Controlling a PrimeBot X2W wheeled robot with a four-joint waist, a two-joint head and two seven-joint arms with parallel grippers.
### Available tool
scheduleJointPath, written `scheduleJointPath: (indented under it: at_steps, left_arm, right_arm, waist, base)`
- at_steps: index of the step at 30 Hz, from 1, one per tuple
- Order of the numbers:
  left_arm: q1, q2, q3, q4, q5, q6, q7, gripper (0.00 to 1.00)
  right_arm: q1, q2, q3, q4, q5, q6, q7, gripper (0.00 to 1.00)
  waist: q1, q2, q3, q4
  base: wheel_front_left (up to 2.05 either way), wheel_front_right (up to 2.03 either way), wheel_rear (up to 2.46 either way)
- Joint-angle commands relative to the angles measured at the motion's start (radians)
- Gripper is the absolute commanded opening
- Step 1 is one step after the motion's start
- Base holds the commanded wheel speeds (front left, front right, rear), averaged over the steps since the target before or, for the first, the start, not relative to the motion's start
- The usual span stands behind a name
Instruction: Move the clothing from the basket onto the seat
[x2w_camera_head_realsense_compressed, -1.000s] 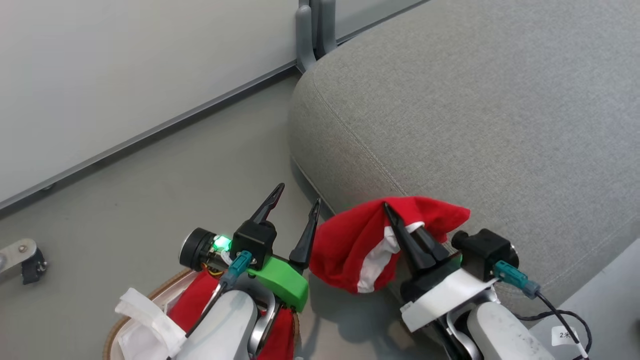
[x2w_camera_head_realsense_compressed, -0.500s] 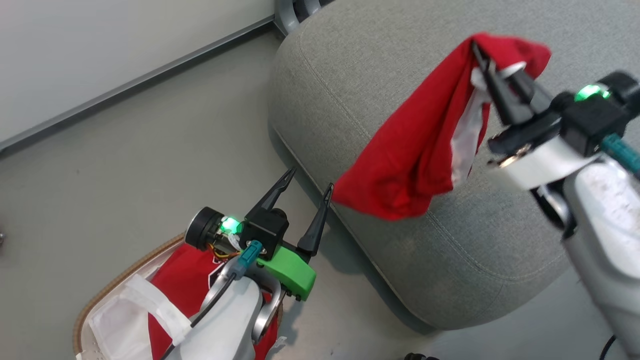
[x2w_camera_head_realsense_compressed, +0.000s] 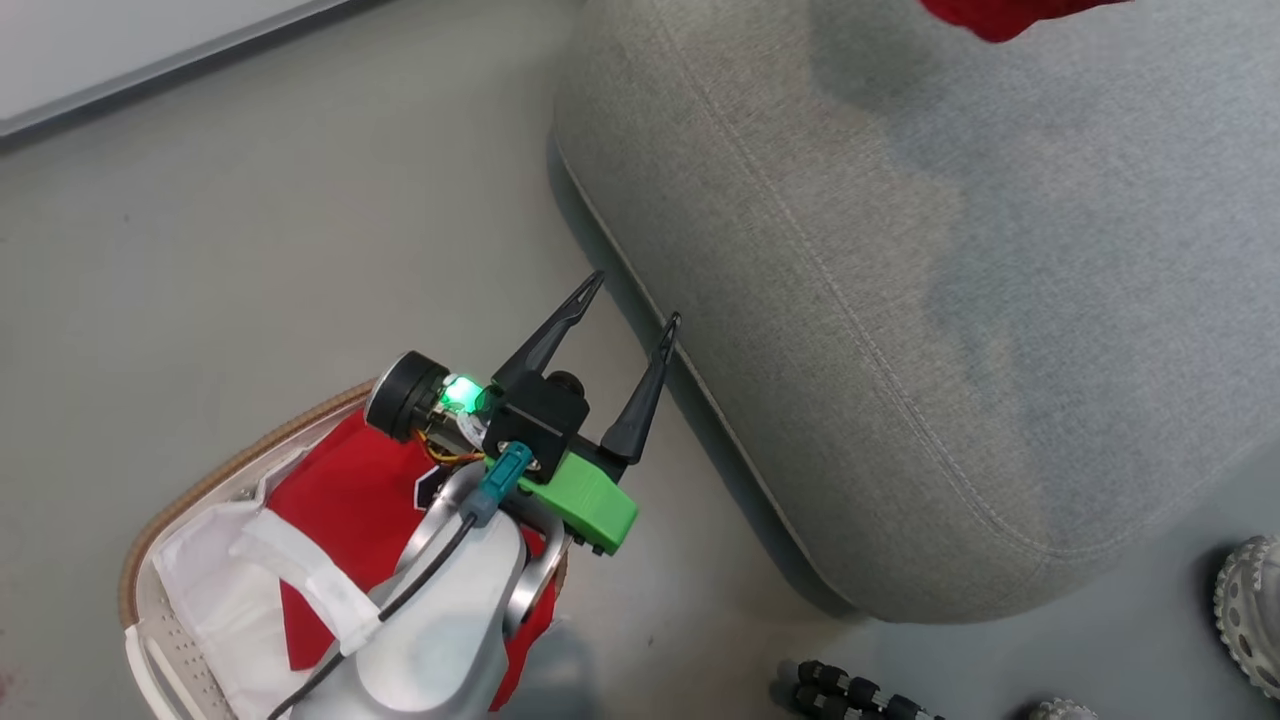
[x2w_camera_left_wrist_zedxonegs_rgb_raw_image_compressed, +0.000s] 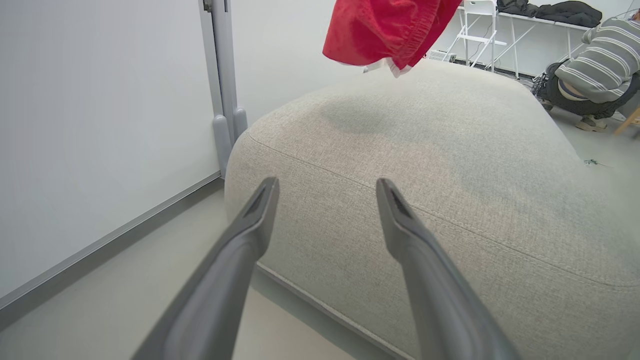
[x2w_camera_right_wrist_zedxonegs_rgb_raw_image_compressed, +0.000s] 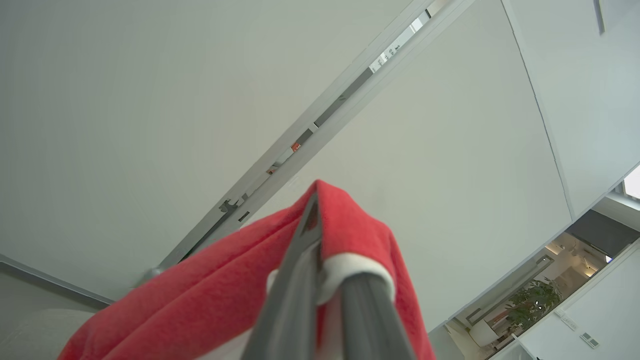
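grey fabric seat (x2w_camera_head_realsense_compressed: 900, 300), pale floor (x2w_camera_head_realsense_compressed: 250, 250), white wall (x2w_camera_left_wrist_zedxonegs_rgb_raw_image_compressed: 100, 100)

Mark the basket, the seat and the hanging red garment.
basket (x2w_camera_head_realsense_compressed: 215, 472), head view, on its brown woven rim.
seat (x2w_camera_left_wrist_zedxonegs_rgb_raw_image_compressed: 425, 165), left wrist view, on the top of the grey cushion.
red garment (x2w_camera_left_wrist_zedxonegs_rgb_raw_image_compressed: 385, 27), left wrist view, on the hanging red fabric.

red clothing (x2w_camera_left_wrist_zedxonegs_rgb_raw_image_compressed: 385, 30), grey seat (x2w_camera_head_realsense_compressed: 900, 300), brown-rimmed basket (x2w_camera_head_realsense_compressed: 200, 482)
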Motion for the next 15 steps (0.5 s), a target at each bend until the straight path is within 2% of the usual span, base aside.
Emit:
scheduleJointPath:
  at_steps: [1,5,9,15]
  left_arm:
    - [-0.024,0.009,-0.003,-0.001,0.005,-0.004,0.001,1.0]
    - [-0.044,0.011,-0.019,0.002,0.01,-0.009,0.001,1.0]
    - [-0.066,0.013,-0.031,0.005,0.015,-0.014,0.001,1.0]
    - [-0.086,0.019,-0.044,0.017,0.017,-0.018,0.001,1.0]
  right_arm:
    - [-0.026,-0.01,-0.001,0.026,-0.005,-0.001,-0.002,0.0]
    - [-0.062,-0.008,0.001,0.108,0.0,-0.001,-0.002,0.0]
    - [-0.016,0.0,0.026,0.177,-0.023,-0.001,-0.002,0.0]
    - [0.101,0.063,-0.053,0.321,-0.039,-0.002,-0.002,0.0]
  waist:
    - [-0.0001,-0.0001,0.061,0.054]
    - [-0.0001,-0.0001,0.11,0.085]
    - [-0.0001,-0.0001,0.152,0.112]
    - [-0.0001,-0.0001,0.188,0.13]
  base:
    - [0.0,0.0,0.0]
    - [0.0,0.0,0.0]
    - [0.0,0.0,0.0]
    - [0.0,0.0,0.0]
